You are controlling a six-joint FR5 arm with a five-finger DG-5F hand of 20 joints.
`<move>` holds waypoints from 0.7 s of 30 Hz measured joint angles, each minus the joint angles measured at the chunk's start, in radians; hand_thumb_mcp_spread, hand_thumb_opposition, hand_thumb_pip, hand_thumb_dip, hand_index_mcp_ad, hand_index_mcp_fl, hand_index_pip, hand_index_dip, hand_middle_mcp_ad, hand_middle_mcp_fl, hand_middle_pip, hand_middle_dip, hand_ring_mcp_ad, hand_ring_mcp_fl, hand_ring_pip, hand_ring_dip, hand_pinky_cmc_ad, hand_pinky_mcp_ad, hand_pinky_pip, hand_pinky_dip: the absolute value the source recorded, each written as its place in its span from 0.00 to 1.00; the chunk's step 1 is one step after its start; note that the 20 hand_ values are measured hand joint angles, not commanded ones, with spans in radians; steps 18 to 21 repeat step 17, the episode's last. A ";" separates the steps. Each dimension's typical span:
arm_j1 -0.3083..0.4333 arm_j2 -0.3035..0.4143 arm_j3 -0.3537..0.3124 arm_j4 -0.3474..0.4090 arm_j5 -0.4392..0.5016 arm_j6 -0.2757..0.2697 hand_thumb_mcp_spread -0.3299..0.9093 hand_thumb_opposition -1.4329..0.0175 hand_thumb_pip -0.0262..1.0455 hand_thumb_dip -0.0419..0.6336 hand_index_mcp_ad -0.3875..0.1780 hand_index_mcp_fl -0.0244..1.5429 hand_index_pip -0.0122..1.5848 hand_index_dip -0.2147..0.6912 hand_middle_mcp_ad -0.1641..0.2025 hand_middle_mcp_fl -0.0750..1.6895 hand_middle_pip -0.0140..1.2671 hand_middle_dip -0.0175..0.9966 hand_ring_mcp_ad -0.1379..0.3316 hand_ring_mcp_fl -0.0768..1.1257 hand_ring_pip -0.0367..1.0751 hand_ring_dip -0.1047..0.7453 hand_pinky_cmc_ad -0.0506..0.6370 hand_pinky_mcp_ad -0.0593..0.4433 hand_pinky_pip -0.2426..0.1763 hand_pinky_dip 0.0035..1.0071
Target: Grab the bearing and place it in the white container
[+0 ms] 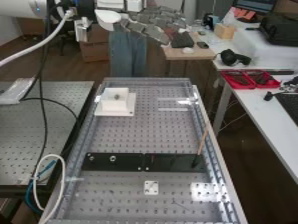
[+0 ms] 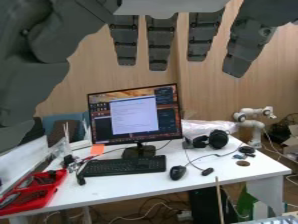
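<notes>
white container [image 1: 114,106], inside unclear

no readable texts, no legible labels or brands, no numbers or signs that can be read

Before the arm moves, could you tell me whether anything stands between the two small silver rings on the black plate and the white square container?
Nothing visible stands between the silver rings and the white container; only flat perforated bench top lies there. The wooden stick is at the black plate's other end.
</notes>
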 joint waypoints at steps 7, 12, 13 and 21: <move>-0.009 0.003 -0.002 -0.022 -0.016 0.003 0.47 0.54 0.28 0.12 0.52 0.07 0.07 0.37 0.55 0.07 0.12 0.26 0.65 0.06 0.12 0.16 0.74 0.77 0.33 0.17; -0.018 0.016 -0.014 -0.021 -0.026 0.000 0.47 0.54 0.28 0.12 0.52 0.07 0.07 0.37 0.55 0.07 0.12 0.26 0.66 0.06 0.12 0.16 0.74 0.77 0.33 0.17; -0.020 0.020 -0.016 -0.022 -0.029 0.000 0.47 0.54 0.28 0.12 0.52 0.07 0.07 0.37 0.55 0.07 0.12 0.26 0.66 0.06 0.12 0.16 0.74 0.77 0.33 0.17; -0.022 0.033 -0.024 -0.025 -0.037 -0.005 0.47 0.54 0.28 0.12 0.52 0.07 0.07 0.37 0.55 0.07 0.12 0.26 0.66 0.06 0.12 0.16 0.74 0.77 0.33 0.17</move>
